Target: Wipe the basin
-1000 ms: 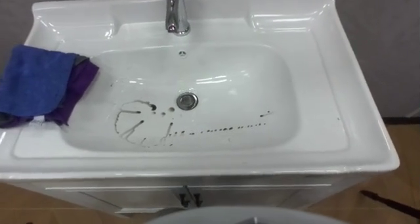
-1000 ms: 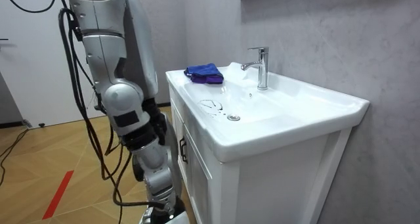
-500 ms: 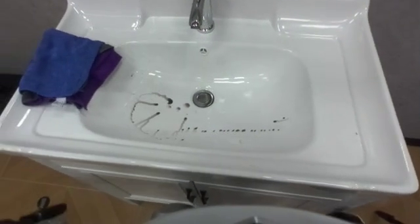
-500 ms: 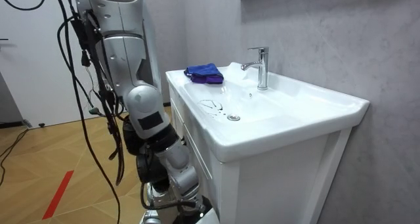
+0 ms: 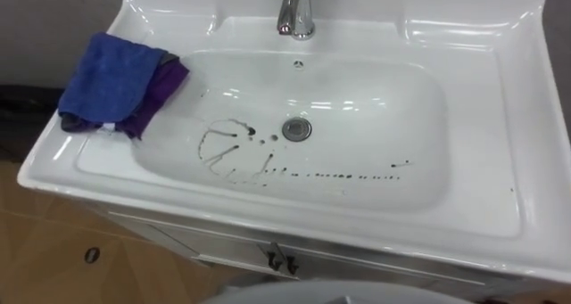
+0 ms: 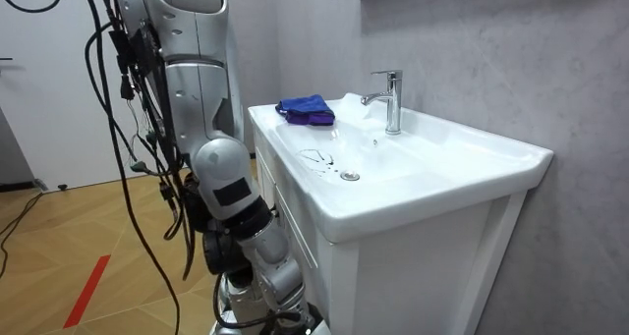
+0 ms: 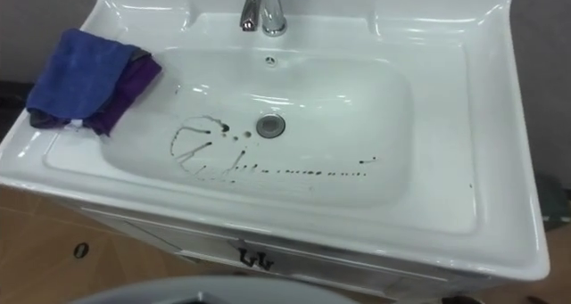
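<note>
A white basin (image 5: 464, 175) (image 7: 446, 170) (image 6: 432, 178) sits in a white cabinet right in front of me. Dark scribbled marks (image 5: 234, 152) (image 7: 207, 145) lie on its bottom left of the drain (image 5: 296, 129) (image 7: 269, 125), and a dotted dark line (image 5: 348, 175) runs to the right of them. A blue cloth (image 5: 111, 77) (image 7: 76, 68) (image 6: 305, 105) lies bunched over a purple cloth (image 5: 161, 90) on the basin's left rim. In the room view I stand close against the cabinet's front.
A chrome tap (image 5: 295, 10) (image 7: 261, 8) (image 6: 391, 97) stands at the back middle of the basin. Two small dark door handles (image 5: 281, 261) show on the cabinet below the front rim. Grey wall lies behind, wooden floor (image 5: 53, 259) to the left.
The eye view has shifted, so the basin now sits further right and slightly higher in the picture. In the room view I have moved closer against the cabinet. Cloths and marks lie unchanged.
</note>
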